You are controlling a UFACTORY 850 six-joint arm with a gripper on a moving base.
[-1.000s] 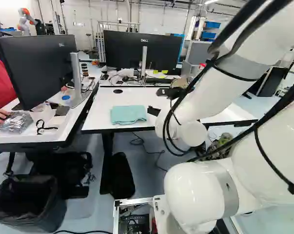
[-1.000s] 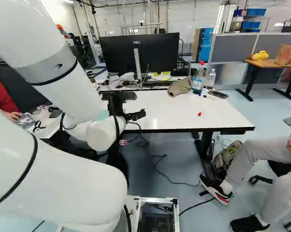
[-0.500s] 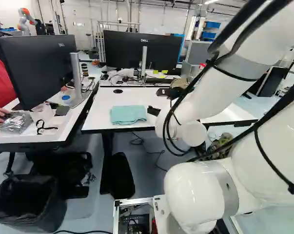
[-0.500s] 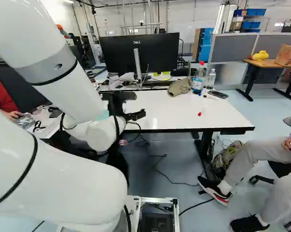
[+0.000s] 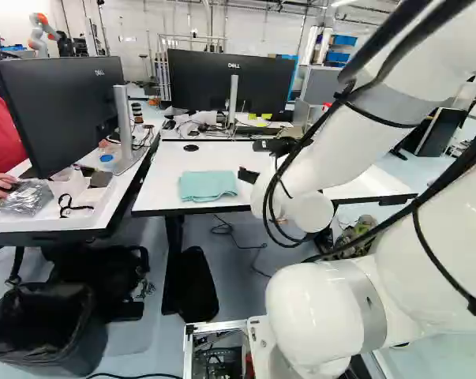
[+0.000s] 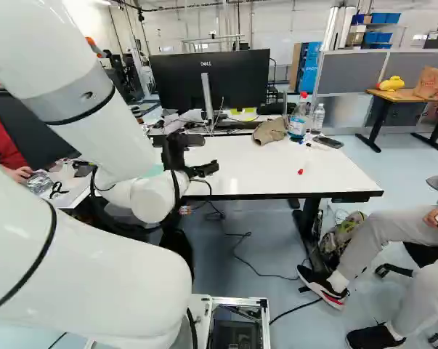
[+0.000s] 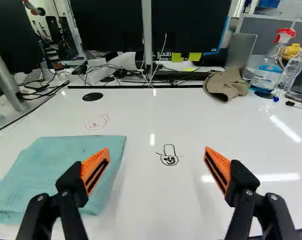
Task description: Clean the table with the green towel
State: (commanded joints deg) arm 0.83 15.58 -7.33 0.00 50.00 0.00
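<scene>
My gripper (image 6: 203, 170) hangs over the near left part of the white table (image 6: 335, 174) in the right base view; the arm partly hides it in the left base view. Seen from the wrist, the gripper (image 7: 157, 170) is wide open with nothing between its orange-padded fingers. The folded green towel (image 5: 208, 185) lies flat near the table's front edge. In the wrist view the towel (image 7: 45, 165) is beside and partly behind one finger. A black doodle (image 7: 169, 159) lies ahead between the fingers, and a red doodle (image 7: 96, 122) farther off, beyond the towel.
A brown cloth cap (image 7: 226, 85), spray bottle (image 7: 267, 72) and water bottle (image 7: 292, 70) stand at the table's far right. A black disc (image 7: 92, 96) lies near the back. Monitors stand behind and at left. A small red thing (image 6: 300, 171) lies on the table. Another robot (image 5: 42, 31) stands far back.
The gripper and wrist have shifted slightly up and away from the base in the base views. The towel lies as before, and the base has not moved.
</scene>
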